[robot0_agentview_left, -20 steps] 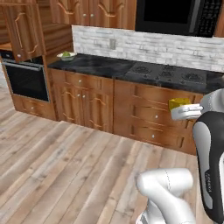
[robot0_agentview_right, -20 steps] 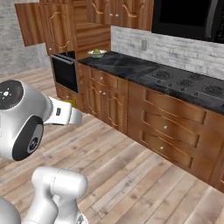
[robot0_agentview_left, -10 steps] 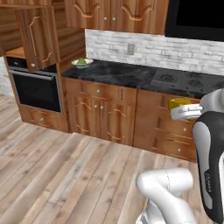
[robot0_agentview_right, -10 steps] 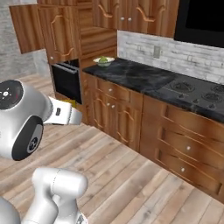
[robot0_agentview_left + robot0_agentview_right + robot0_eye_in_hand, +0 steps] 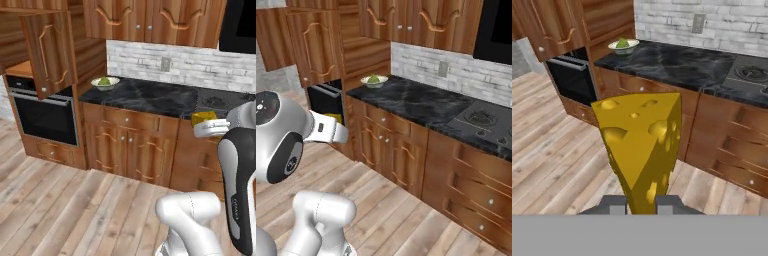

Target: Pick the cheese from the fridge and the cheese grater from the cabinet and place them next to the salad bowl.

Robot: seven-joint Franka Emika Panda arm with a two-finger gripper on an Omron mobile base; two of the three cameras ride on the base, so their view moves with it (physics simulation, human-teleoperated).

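While my pincer (image 5: 642,204) stays out in front of me, it is clenched on the cheese (image 5: 641,142), the yellow wedge standing upright between my fingers with its wide holed end up, carried in the air above the wooden floor (image 5: 557,160). Beyond it runs the dark counter (image 5: 150,97), and at its far left end sits the salad bowl (image 5: 105,82), well apart from the cheese. Left of the bowl, the cabinet (image 5: 50,52) door hangs open above the black oven (image 5: 42,117).
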